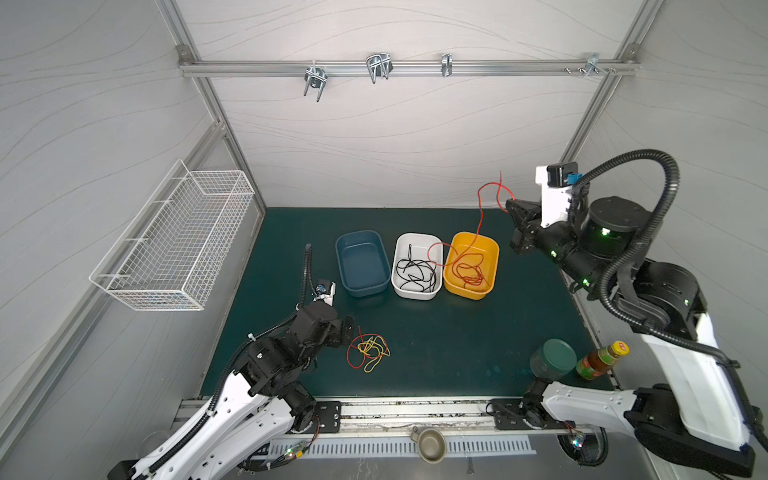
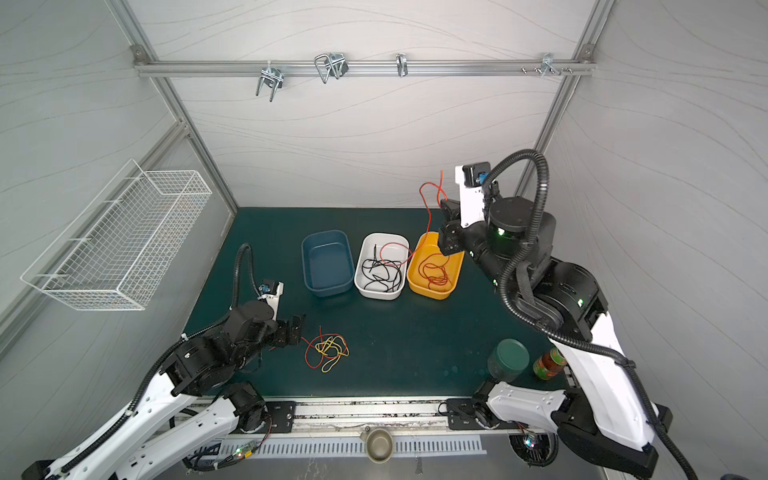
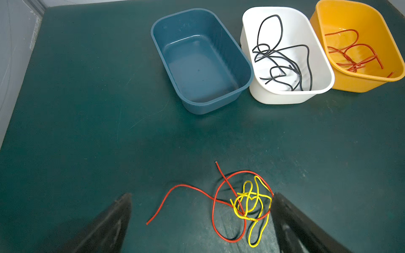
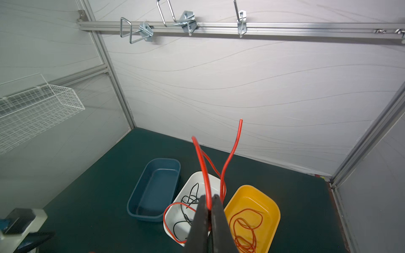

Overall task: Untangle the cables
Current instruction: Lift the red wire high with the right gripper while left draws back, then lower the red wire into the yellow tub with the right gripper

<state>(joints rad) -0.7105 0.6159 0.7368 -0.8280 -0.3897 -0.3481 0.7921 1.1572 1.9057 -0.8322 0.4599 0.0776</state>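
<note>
A tangle of red and yellow cables (image 1: pixel 369 352) (image 3: pixel 247 203) lies on the green mat at the front. My left gripper (image 1: pixel 348 332) (image 3: pixel 201 195) is open low beside it, one finger at the tangle's edge. My right gripper (image 1: pixel 510 206) (image 4: pixel 209 201) is raised near the back wall, shut on a red cable (image 1: pixel 481 216) (image 4: pixel 202 162). That cable hangs down, loops over the white tub (image 1: pixel 415 236) and ends in the air. Black cables (image 1: pixel 415 272) lie in the white tub, and red ones (image 1: pixel 471 276) in the yellow one.
An empty blue tub (image 1: pixel 362 262) stands left of the white one. A wire basket (image 1: pixel 178 237) hangs on the left wall. A green-lidded jar (image 1: pixel 552 359) and a sauce bottle (image 1: pixel 602 359) stand at the front right. Metal hooks (image 1: pixel 378 66) hang on the back rail.
</note>
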